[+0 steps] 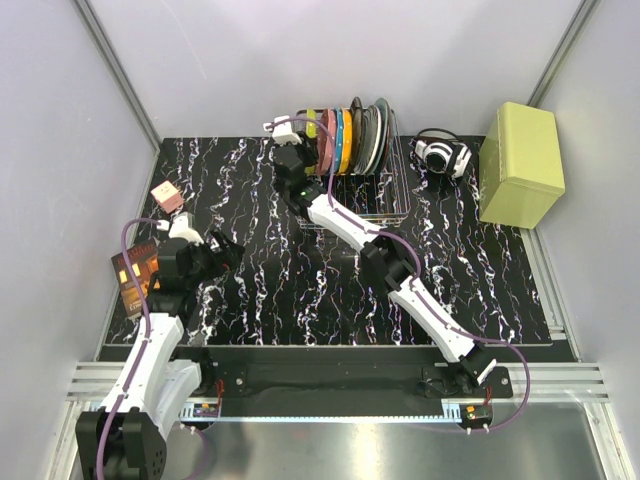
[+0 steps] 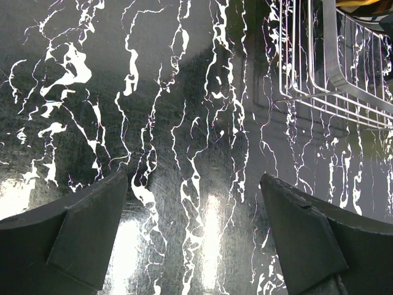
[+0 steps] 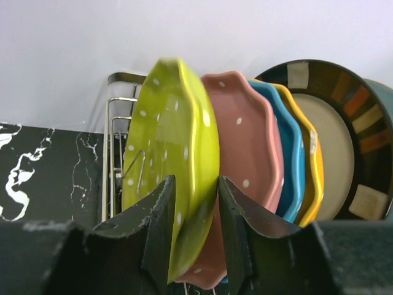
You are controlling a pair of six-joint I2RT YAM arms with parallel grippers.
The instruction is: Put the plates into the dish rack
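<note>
Our right pincer (image 3: pixel 195 184) straddles the yellow-green plate (image 3: pixel 175 141) in the dish rack (image 3: pixel 126 78); whether it grips, we cannot tell. It looks like light, stiff, slick plastic, so we pinch the rim. Our left pincer (image 2: pixel 191 178) gapes wide and empty.

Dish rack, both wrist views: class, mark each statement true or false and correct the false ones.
1. The yellow-green plate, pink plate, blue plate and orange plate all stand in the dish rack. True.
2. The pink plate is outermost in that row. False: the yellow-green plate is, with the pink plate next to it.
3. The right pincer has one finger on each side of the yellow-green plate. True.
4. The left pincer grips a plate. False: it is open and empty above the table.
</note>
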